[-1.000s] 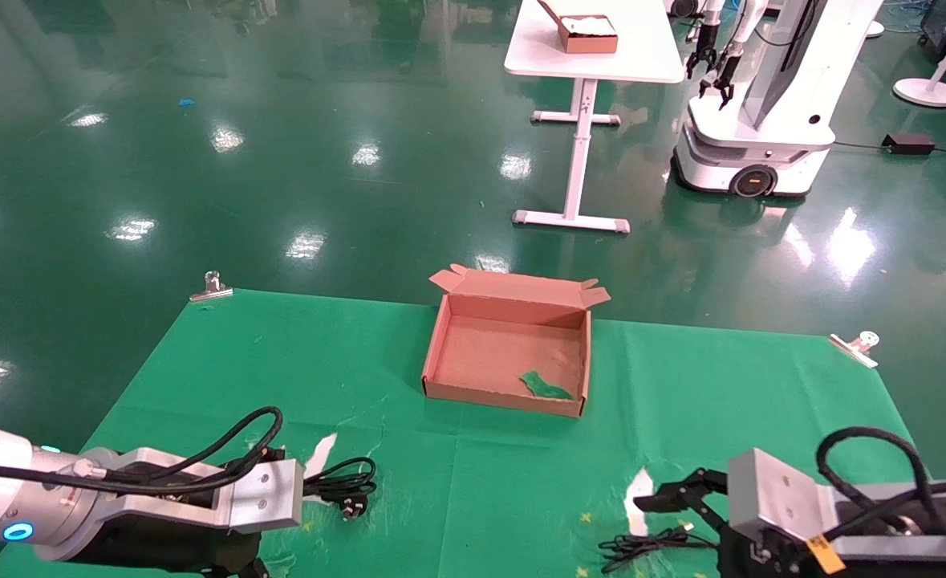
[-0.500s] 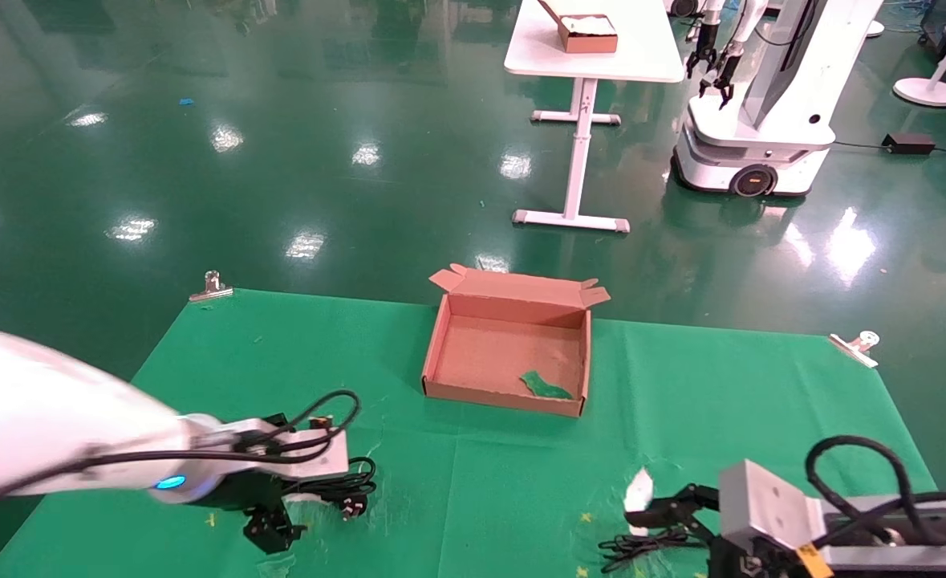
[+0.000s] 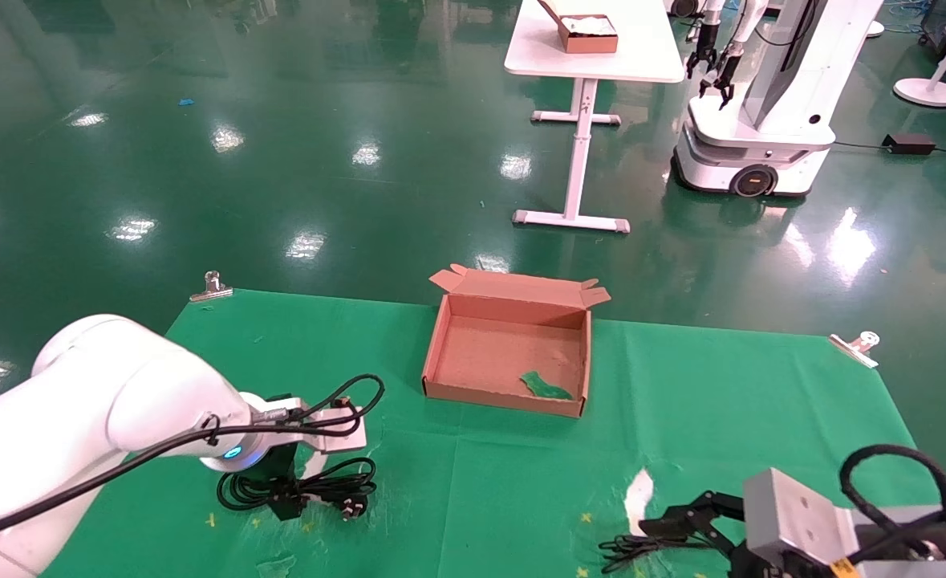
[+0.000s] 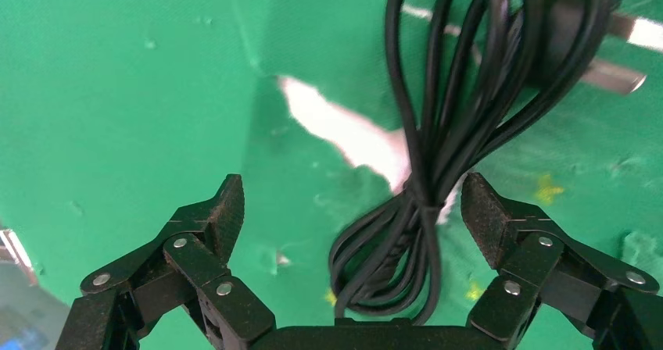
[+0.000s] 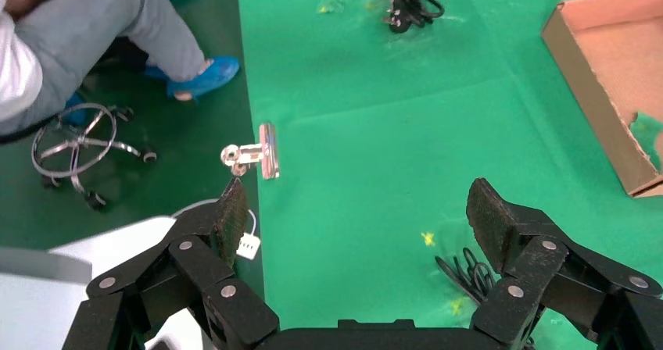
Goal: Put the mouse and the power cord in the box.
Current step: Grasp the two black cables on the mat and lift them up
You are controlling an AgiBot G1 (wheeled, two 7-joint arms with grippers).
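Two grippers are in view, both spread wide and holding nothing. The left gripper [image 3: 288, 504] hangs directly over the power cord [image 3: 304, 486], which lies coiled on the green cloth [image 3: 473, 482] near the table's front left part. From the left wrist, its fingers [image 4: 223, 213] straddle the bundle [image 4: 438, 155]: the long black loops run up between them, and the chunky plug [image 4: 582, 37] with its metal prongs lies at the far end, beside a white tear in the cloth. Whether the pads touch the cable cannot be told.

The right gripper [image 3: 685, 522] sits low at the front right, fingers apart, just beside a thin black bundled cable [image 3: 641, 548]; the mouse body itself is not visible. In the right wrist view that thin cable [image 5: 469, 276] shows between the spread fingers [image 5: 496, 221].

The box [image 3: 440, 341] stands open in the middle of the cloth, well apart from both grippers, with a green scrap [image 3: 547, 386] lying inside near its front right corner. Metal clips [image 3: 212, 286] hold the cloth at its far corners.
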